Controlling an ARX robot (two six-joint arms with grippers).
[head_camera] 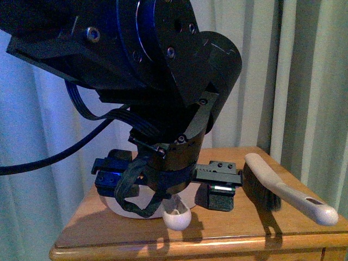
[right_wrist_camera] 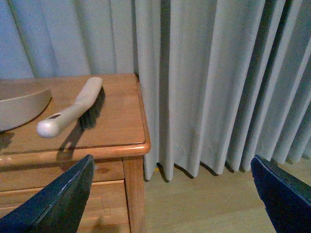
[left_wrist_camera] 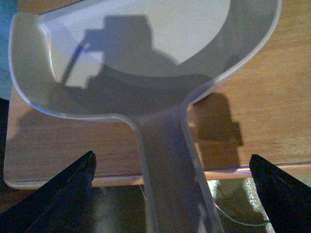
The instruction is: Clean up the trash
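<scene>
The trash is out of view in every frame. A white dustpan (left_wrist_camera: pixel 136 43) lies on the wooden table (left_wrist_camera: pixel 272 97), its handle (left_wrist_camera: pixel 165 160) reaching out past the table's edge. My left gripper (left_wrist_camera: pixel 170 194) is open, with one finger on each side of that handle and neither touching it. In the front view the same left gripper (head_camera: pixel 166 187) hangs low over the dustpan (head_camera: pixel 176 219), and the arm hides most of the pan. My right gripper (right_wrist_camera: pixel 172 194) is open and holds nothing, off the table's side, above the floor.
A cream hand brush with dark bristles (head_camera: pixel 283 190) lies on the right part of the table (head_camera: pixel 228 228); the right wrist view shows the brush (right_wrist_camera: pixel 73 109) beside the dustpan (right_wrist_camera: pixel 19 104). Pale curtains (right_wrist_camera: pixel 209 73) hang behind and beside the table. Wooden floor (right_wrist_camera: pixel 194 204) lies below.
</scene>
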